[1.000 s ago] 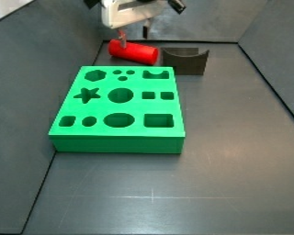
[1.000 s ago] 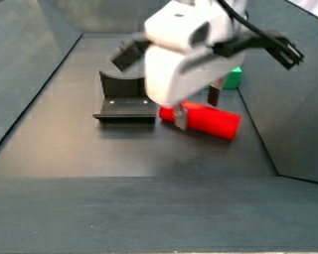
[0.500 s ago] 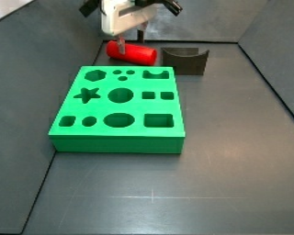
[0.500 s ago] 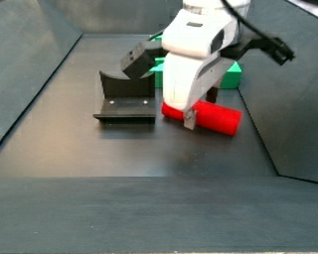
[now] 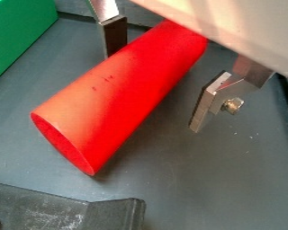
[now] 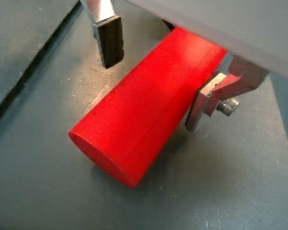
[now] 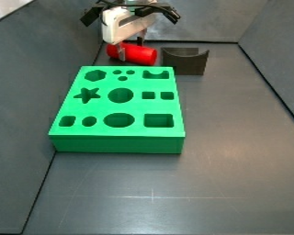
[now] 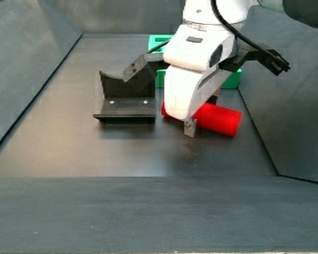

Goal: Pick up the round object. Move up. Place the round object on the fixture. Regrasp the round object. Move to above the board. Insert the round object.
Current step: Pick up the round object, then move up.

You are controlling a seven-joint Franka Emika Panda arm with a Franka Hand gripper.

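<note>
The round object is a smooth red cylinder (image 5: 122, 99) lying on its side on the dark floor, also seen in the other wrist picture (image 6: 147, 108). My gripper (image 5: 165, 72) (image 6: 158, 72) straddles it, open, with one silver finger (image 5: 111, 36) standing apart from the cylinder and the other finger (image 6: 207, 103) close by its opposite side. In a side view the gripper (image 7: 125, 44) hangs low over the cylinder (image 7: 137, 53), behind the green board (image 7: 118, 106) and left of the dark fixture (image 7: 186, 60). From the opposite side the gripper (image 8: 189, 114) hides part of the cylinder (image 8: 221, 120).
The fixture (image 8: 122, 99) stands just beside the cylinder. A corner of the board (image 8: 159, 43) shows behind the arm. Dark walls enclose the floor on all sides.
The gripper has come down over the red cylinder and now has a finger on each side of it. The cylinder has stayed where it lay.
</note>
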